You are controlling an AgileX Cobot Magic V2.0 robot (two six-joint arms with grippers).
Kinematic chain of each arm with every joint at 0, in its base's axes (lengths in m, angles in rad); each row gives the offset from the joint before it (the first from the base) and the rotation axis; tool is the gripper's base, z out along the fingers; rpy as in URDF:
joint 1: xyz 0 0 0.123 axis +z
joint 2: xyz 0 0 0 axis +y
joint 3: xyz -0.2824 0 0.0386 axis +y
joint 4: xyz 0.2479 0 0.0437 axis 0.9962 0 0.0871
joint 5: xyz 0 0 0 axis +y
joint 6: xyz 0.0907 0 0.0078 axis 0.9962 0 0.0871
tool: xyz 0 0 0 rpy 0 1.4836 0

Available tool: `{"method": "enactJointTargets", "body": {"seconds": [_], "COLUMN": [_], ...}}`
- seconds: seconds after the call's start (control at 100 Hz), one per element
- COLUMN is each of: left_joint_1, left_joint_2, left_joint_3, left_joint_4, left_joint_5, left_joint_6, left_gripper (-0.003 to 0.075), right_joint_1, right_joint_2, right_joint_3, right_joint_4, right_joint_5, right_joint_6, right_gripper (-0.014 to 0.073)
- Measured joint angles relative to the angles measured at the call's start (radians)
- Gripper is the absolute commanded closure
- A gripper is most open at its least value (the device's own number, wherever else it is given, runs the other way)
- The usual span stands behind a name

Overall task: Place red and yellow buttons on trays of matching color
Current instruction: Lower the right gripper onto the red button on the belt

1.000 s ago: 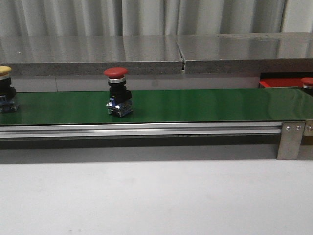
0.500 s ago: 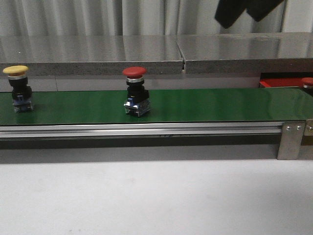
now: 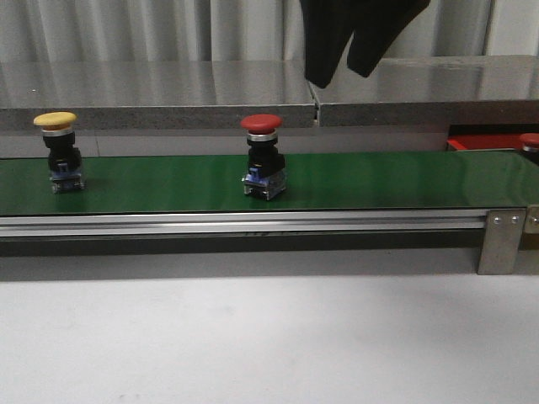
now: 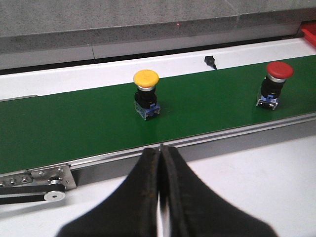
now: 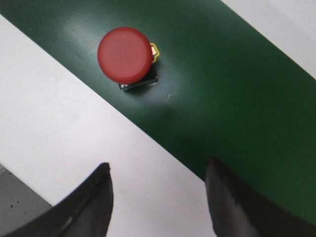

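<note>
A red button point(image 3: 262, 156) stands upright near the middle of the green belt point(image 3: 396, 181); it also shows in the left wrist view point(image 4: 274, 85) and from above in the right wrist view point(image 5: 125, 55). A yellow button point(image 3: 58, 152) stands on the belt at the left point(image 4: 146, 94). My right gripper point(image 3: 337, 74) hangs open above and behind the belt, to the right of the red button, with nothing between its fingers point(image 5: 157, 168). My left gripper point(image 4: 160, 150) is shut and empty, in front of the belt. A red tray point(image 3: 487, 142) lies at the far right with another red button point(image 3: 530, 141) on it.
A grey stone shelf point(image 3: 168, 93) runs behind the belt. The belt's metal rail and end bracket point(image 3: 500, 240) lie along its front edge. White tabletop point(image 3: 269, 337) spreads in front. A small black part point(image 4: 210, 61) sits on the white strip behind the belt.
Both buttons have ridden the belt to the right. My right gripper has come down and leftward into the front view, toward the red button.
</note>
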Motion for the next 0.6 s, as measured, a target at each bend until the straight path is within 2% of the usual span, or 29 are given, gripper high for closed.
{"method": "enactJointTargets", "body": {"seconds": [0.26, 0.44, 0.6], "left_joint_1": [0.000, 0.000, 0.000], "left_joint_2": [0.000, 0.000, 0.000], "left_joint_3": [0.000, 0.000, 0.000], "left_joint_4": [0.000, 0.000, 0.000], "left_joint_5": [0.000, 0.000, 0.000], "left_joint_6": [0.000, 0.000, 0.000], "left_gripper": [0.0739, 0.0739, 0.0739], "right_joint_1": [0.000, 0.000, 0.000], "right_joint_2": [0.115, 0.156, 0.181], "right_joint_3": [-0.068, -0.083, -0.084], "right_joint_4": [0.010, 0.028, 0.031], "right_joint_5": [0.029, 0.026, -0.009], "right_joint_6": [-0.023, -0.046, -0.049], "right_gripper": [0.0188, 0.0060, 0.0055]}}
